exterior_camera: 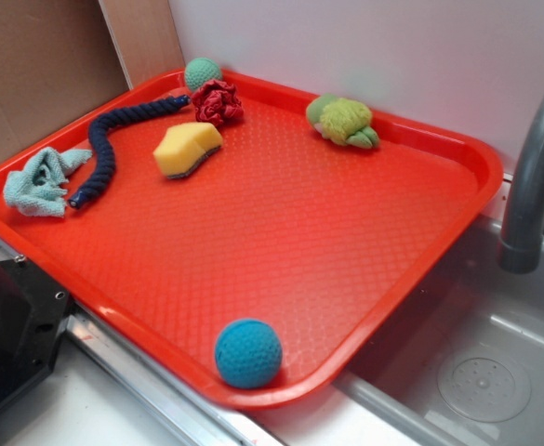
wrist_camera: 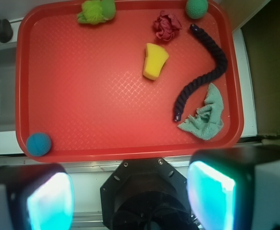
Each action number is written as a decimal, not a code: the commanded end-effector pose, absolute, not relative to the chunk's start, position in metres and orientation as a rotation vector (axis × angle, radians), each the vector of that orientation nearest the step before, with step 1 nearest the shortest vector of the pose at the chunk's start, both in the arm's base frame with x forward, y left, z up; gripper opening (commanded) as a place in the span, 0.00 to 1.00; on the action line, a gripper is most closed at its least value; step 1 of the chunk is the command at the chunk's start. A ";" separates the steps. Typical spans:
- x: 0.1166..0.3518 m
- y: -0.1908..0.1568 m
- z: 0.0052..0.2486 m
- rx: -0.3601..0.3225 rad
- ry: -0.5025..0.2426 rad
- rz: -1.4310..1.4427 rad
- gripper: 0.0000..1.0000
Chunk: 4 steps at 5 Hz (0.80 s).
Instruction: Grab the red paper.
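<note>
The red paper is a dark crimson ruffled wad at the far corner of the red-orange tray, next to the small green knitted ball. In the wrist view the red paper lies near the top edge, right of centre, with the green ball beside it. My gripper looks down from high above, over the robot's black base, outside the tray's near edge. Its two fingers stand wide apart with nothing between them. The gripper does not show in the exterior view.
On the tray lie a yellow sponge, a dark blue rope, a teal cloth, a green plush toy and a blue ball. A grey faucet and a sink stand to the right. The robot's base is below the gripper.
</note>
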<state>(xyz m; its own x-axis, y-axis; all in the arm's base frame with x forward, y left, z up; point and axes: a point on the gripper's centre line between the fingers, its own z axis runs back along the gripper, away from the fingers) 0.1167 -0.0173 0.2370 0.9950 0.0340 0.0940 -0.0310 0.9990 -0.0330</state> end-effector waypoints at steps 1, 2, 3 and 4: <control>0.117 -0.017 0.237 -0.032 -0.095 0.033 1.00; 0.131 0.005 0.213 -0.042 -0.117 0.110 1.00; 0.178 0.018 0.183 -0.026 -0.141 0.177 1.00; 0.215 0.030 0.162 -0.018 -0.167 0.220 1.00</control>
